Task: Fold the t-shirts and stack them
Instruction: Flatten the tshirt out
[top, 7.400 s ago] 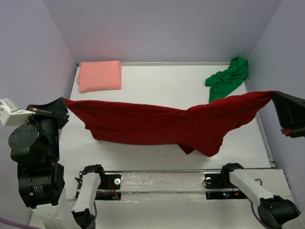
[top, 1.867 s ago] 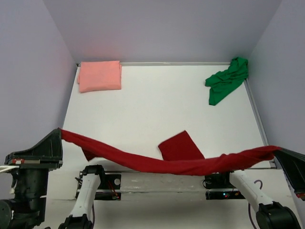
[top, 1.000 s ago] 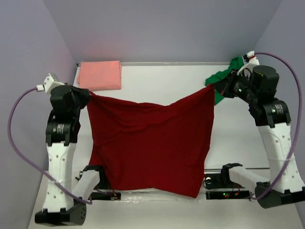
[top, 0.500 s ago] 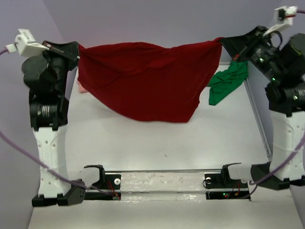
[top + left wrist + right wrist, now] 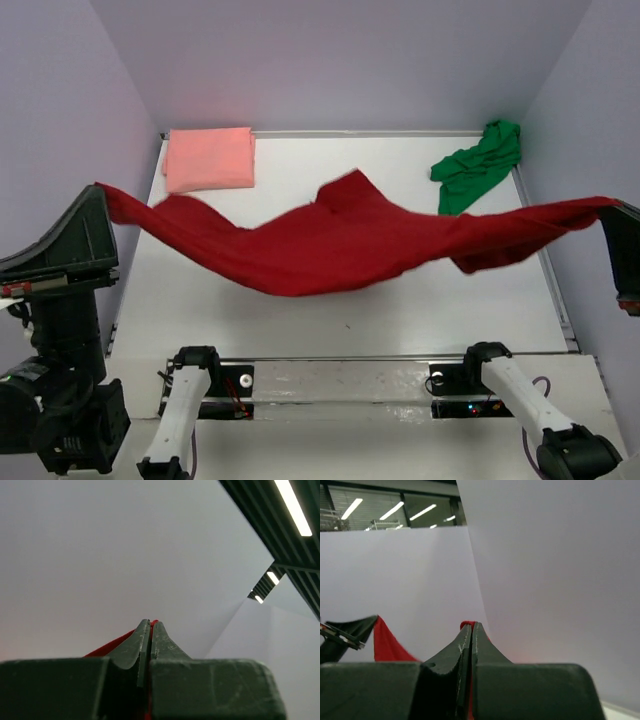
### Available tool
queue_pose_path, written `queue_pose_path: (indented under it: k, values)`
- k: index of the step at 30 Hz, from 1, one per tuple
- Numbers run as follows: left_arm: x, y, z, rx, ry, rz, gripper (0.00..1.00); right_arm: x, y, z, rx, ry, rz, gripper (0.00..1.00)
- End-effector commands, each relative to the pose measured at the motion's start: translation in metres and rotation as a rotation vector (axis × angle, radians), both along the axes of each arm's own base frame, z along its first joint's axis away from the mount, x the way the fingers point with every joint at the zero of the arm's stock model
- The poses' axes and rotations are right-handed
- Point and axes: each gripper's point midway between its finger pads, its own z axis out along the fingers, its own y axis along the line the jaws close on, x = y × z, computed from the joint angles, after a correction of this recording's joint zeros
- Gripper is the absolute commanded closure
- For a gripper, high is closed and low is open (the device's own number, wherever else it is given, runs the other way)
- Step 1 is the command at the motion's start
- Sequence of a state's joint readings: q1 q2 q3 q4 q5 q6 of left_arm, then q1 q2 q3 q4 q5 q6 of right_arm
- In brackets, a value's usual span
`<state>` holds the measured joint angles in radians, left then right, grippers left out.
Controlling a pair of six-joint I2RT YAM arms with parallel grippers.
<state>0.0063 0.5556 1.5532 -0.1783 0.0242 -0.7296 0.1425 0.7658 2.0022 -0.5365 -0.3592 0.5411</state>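
Dark red t-shirt (image 5: 330,250) hangs stretched between left fingers (image 5: 137,647) and right fingers (image 5: 460,647).

No writing, label, brand, number or sign can be read in any of the views.

Right gripper (image 5: 471,626) clamped on dark red t-shirt (image 5: 388,647); lilac wall (image 5: 560,570) behind.
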Motion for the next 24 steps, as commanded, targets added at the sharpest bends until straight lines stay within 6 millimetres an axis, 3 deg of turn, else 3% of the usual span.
queue_pose_path:
  k: [1,8,12,15,17,21,24]
  values:
    - [0.053,-0.008,-0.068,-0.028,0.245,-0.061,1.0,-0.011,-0.014,0.029,-0.001,-0.152,-0.103,1.0]
    - [0.058,-0.018,-0.131,-0.045,0.431,-0.124,1.0,-0.074,-0.022,0.054,0.03,-0.297,-0.099,1.0]
    - [0.07,-0.024,-0.164,-0.031,0.53,-0.157,1.0,-0.085,-0.023,0.056,0.03,-0.331,-0.099,1.0]
    - [0.072,-0.028,-0.175,-0.032,0.562,-0.18,1.0,-0.086,-0.024,0.057,0.03,-0.344,-0.109,1.0]
    - [0.067,-0.027,-0.17,-0.032,0.553,-0.173,1.0,-0.089,-0.024,0.056,0.032,-0.344,-0.109,1.0]
    - [0.049,-0.022,-0.137,-0.005,0.481,-0.135,1.0,-0.09,-0.026,0.048,0.04,-0.329,-0.112,1.0]
    - [0.049,-0.021,-0.121,0.012,0.463,-0.125,1.0,-0.086,-0.031,0.051,0.053,-0.331,-0.147,1.0]
